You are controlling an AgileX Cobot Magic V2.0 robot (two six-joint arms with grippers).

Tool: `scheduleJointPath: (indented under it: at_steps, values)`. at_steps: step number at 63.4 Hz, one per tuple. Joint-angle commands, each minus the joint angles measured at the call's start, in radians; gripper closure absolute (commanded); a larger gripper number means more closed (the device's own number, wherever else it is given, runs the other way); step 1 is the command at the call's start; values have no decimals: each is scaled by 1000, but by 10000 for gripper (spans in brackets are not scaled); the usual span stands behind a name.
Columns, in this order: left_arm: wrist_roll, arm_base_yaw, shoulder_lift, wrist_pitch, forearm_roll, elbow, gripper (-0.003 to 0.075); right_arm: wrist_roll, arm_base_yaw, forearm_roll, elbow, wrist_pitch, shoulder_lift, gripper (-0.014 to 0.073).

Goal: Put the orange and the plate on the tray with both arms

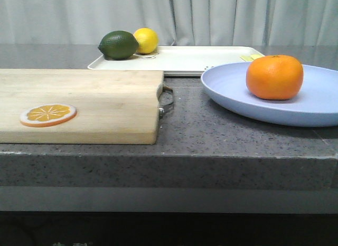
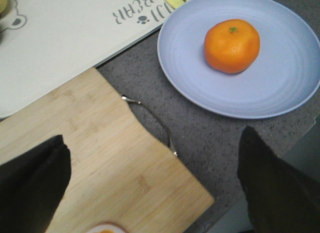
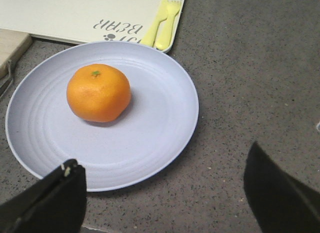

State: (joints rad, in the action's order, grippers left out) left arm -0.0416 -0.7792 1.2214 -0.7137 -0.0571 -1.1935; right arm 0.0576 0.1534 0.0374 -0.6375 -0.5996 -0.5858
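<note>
**Mara:** When the front camera caught that moment, where did the orange sit?

**Jon:** It rested on the plate, on the right near part of the grey counter. The tray lay farther back, with its near edge just behind the plate's far rim. A green lime and a yellow lemon stood side by side on the tray's far left corner. A wooden cutting board lay at the left, with an orange slice on its near left part. No gripper showed in that view.

**Mara:** And from the left wrist?

**Jon:** The left gripper was spread wide, holding nothing, above the board's handle end. The orange sat on the plate, and the tray lay beside both board and plate.

**Mara:** The right wrist?

**Jon:** The right gripper was also spread wide, empty, its fingers dark at either side, one over the plate's near rim. The orange sat somewhat off the plate's centre. The tray touched or slightly overlapped the plate's far rim; I could not tell which. A printed bear label and yellow cutlery showed at the tray's edge.
</note>
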Motion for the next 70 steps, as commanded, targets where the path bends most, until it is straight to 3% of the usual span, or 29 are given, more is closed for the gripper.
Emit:
scheduleJointPath:
  at_steps: [1, 13, 35, 47, 58, 65, 70]
  values:
    - [-9, 26, -120, 67, -3, 51, 66, -9, 0, 3, -31, 65, -8, -49]
    - [-9, 98, -303, 67, -3, 208, 66, 33, 0, -18, -37, 33, -19, -49]
    - [-9, 199, -445, 65, -3, 306, 66, 67, -6, -17, -280, -279, -311, -49]
    - [-9, 199, -442, 70, -3, 306, 66, 30, -137, -46, -430, -425, -487, -49]
    - [-8, 199, -442, 71, -11, 306, 66, -201, -381, -372, -448, -458, -597, -49]
    - [-8, 199, -442, 73, -11, 306, 66, -327, -457, -575, -445, -473, -664, -49]
    - [-8, 199, -442, 78, -11, 306, 66, -338, -473, -627, -445, -467, -711, -49]
